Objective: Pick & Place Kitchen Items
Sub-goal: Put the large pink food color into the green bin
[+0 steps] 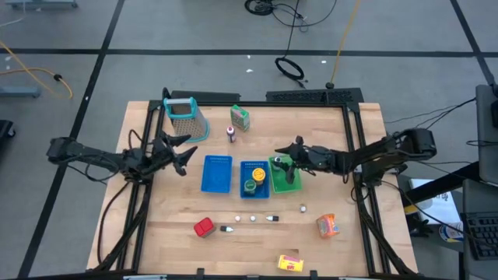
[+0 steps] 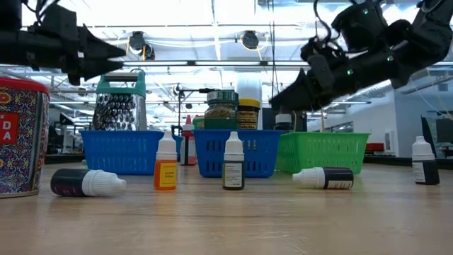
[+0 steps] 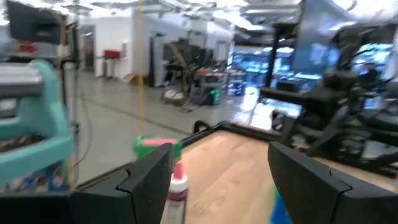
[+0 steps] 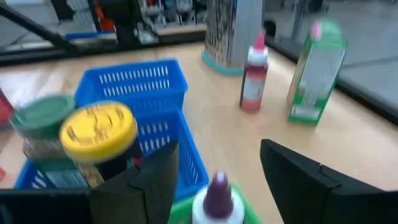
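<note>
Purple-capped bottle (image 4: 217,200) standing upright in the green tray (image 1: 283,176), directly below the right tool (image 1: 285,161), whose fingers are partly open and hold nothing. Yellow-lidded jar (image 4: 99,137) and green-lidded jar (image 4: 42,124) share the adjacent blue tray (image 1: 254,179). Left tool (image 1: 182,154), open and empty, hovers near the grater (image 1: 185,118) over the desk (image 1: 156,225).

Trays (image 1: 217,174): three side by side at frame centre.
Jars (image 1: 254,180): two in the middle tray.
Grater (image 1: 185,118): upper left of the trays.
Carton (image 1: 240,118): right of the grater.
Droppers (image 1: 252,218): a row below the trays.
Can (image 1: 204,227): left end of that row.
Packet (image 1: 326,225): lower right.
Box (image 1: 290,264): bottom edge.
</note>
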